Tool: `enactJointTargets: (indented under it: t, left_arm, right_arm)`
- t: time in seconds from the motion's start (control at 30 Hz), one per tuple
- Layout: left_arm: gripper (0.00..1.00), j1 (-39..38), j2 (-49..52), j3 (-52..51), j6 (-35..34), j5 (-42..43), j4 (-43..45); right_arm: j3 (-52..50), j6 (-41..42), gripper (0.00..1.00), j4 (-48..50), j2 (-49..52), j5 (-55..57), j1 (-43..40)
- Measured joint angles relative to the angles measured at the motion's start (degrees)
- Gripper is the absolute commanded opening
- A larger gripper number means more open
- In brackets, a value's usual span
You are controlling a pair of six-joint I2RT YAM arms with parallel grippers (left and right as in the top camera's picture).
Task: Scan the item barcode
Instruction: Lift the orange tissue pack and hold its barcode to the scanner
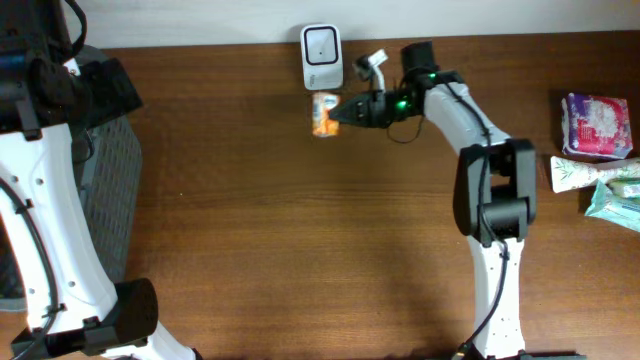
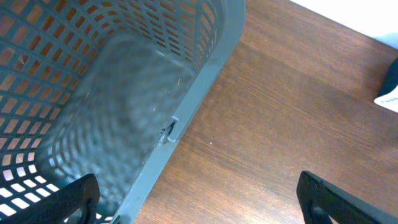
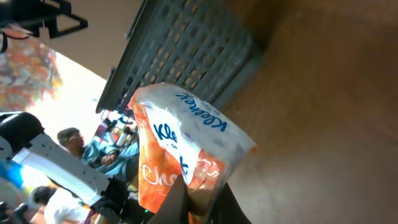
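Note:
The item is an orange and white tissue pack (image 1: 324, 113), held up just below the white barcode scanner (image 1: 321, 57) at the table's back edge. My right gripper (image 1: 343, 112) is shut on the pack's right end. In the right wrist view the tissue pack (image 3: 186, 155) fills the middle, pinched between the two dark fingers (image 3: 177, 202) at the bottom. My left gripper (image 2: 199, 199) hangs open over the grey basket's rim (image 2: 186, 112) at the far left, nothing between its fingers (image 2: 68, 199). The barcode itself is not visible.
A grey mesh basket (image 1: 105, 200) stands at the table's left edge. Several packs of tissues (image 1: 598, 150) lie at the right edge. The right arm's base (image 1: 533, 358) stands right of centre.

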Motion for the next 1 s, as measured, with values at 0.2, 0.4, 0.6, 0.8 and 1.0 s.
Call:
enactJointTargets:
  t: [0.2, 0.4, 0.6, 0.8, 1.0]
  left_arm:
    - [0.99, 0.0, 0.0, 0.0, 0.0, 0.0, 0.0]
    - [0.99, 0.0, 0.0, 0.0, 0.0, 0.0, 0.0]
    - [0.99, 0.0, 0.0, 0.0, 0.0, 0.0, 0.0]
    - [0.99, 0.0, 0.0, 0.0, 0.0, 0.0, 0.0]
    - [0.99, 0.0, 0.0, 0.0, 0.0, 0.0, 0.1]
  right_arm:
    - [-0.1, -0.4, 0.04, -5.0, -12.0, 0.0, 0.1]
    - [0.0, -10.4, 0.04, -14.7, -22.8, -0.6, -1.1]
    - [0.0, -15.3, 0.04, -17.5, -22.4, 4.2, -1.1]
    - [0.0, -8.8, 0.04, -17.7, -22.4, 37.2, 0.8]
    - [-0.1, -1.6, 0.04, -4.9, -20.2, 90.1, 12.2]
